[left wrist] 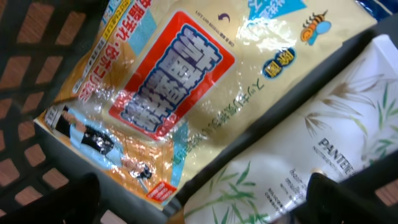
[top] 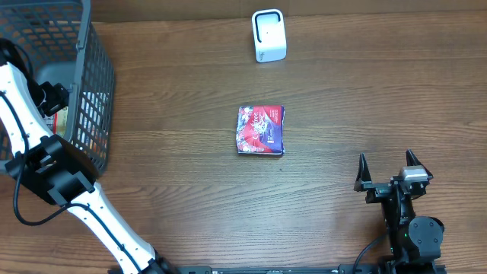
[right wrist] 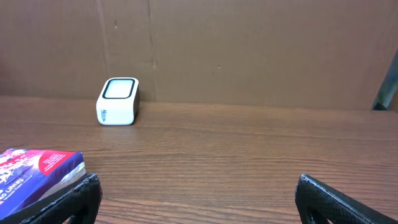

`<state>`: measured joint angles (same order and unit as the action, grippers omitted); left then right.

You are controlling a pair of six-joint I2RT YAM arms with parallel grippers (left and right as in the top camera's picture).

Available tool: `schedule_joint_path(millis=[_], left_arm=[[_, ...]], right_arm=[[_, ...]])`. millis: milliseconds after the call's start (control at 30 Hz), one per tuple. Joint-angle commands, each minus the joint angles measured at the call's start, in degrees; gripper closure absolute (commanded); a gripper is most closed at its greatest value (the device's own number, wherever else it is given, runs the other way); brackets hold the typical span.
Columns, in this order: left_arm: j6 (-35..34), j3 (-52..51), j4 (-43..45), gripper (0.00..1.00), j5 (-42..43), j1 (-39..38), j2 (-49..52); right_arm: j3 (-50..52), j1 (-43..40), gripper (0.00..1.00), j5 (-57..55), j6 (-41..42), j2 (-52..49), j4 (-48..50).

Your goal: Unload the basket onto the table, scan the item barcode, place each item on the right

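Observation:
The white barcode scanner (top: 268, 36) stands at the far middle of the table, also in the right wrist view as the scanner (right wrist: 117, 101). A red and purple packet (top: 261, 130) lies flat mid-table. My left arm (top: 30, 129) reaches into the dark mesh basket (top: 91, 84). There my left gripper (left wrist: 202, 199) hangs open just above a yellow packet (left wrist: 186, 81) and a white Pantene pouch (left wrist: 311, 143), holding nothing. My right gripper (top: 386, 164) rests open and empty at the near right, with the red and purple packet (right wrist: 34, 171) well off to its left.
The basket's mesh wall (left wrist: 25, 62) stands close on the right of the left gripper. A blue item's corner (left wrist: 376, 7) shows at the top right inside the basket. A cardboard wall (right wrist: 249, 50) backs the table.

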<state>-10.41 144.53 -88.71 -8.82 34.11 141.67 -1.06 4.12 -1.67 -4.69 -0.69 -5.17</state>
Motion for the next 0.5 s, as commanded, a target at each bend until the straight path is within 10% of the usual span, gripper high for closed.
schedule_joint_path(millis=[0,467], left_arm=[[1.5,-2.4,1.4,0.03,-1.3,-0.1,1.2],[4.9,-13.1,10.2,0.03,-6.6,-0.6,1.2]], right_arm=[[0.6,-0.3,0.00,0.3,0.2,0.5,0.4],[0.6,-0.3,0.00,0.3,0.2,0.5,0.4]])
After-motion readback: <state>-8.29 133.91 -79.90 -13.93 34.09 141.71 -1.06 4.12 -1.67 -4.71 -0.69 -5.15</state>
